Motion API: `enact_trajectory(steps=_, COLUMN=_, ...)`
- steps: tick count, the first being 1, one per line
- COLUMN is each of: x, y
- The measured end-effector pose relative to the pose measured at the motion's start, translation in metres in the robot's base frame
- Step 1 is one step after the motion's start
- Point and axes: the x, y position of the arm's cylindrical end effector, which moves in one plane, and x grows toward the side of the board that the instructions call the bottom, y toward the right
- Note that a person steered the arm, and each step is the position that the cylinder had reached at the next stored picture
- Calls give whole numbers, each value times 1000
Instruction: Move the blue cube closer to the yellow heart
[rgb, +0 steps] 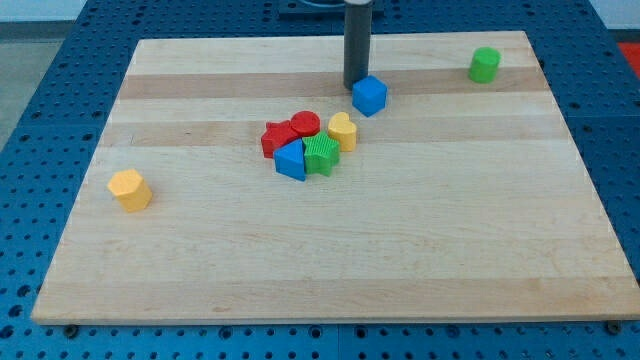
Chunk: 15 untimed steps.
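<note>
A: Where did we stand w/ the blue cube (369, 95)?

B: It sat just up-right of the yellow heart (343, 130), near but apart, small gap between. Our tip (356, 83) was at the cube's upper-left side, touching or nearly, couldn't tell which.

A: So mostly done?

B: We judged it close already; a short nudge toward the view's bottom-left was left, approx.

A: Jaws?

B: None, we had a bare rod, nothing open or closed. Heart sat on the surface (450, 250) beside the red blocks (290, 131), a green block (321, 155) and another blue block (291, 160).
</note>
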Motion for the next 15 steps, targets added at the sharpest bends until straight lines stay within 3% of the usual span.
enact_trajectory(steps=2, x=58, y=-2)
enact_trajectory(steps=4, x=-26, y=2)
enact_trajectory(steps=5, x=-38, y=19)
enact_trajectory(steps=6, x=15, y=37)
enact_trajectory(steps=9, x=97, y=24)
enact_trajectory(steps=12, x=125, y=68)
enact_trajectory(steps=13, x=166, y=64)
enact_trajectory(steps=15, x=150, y=45)
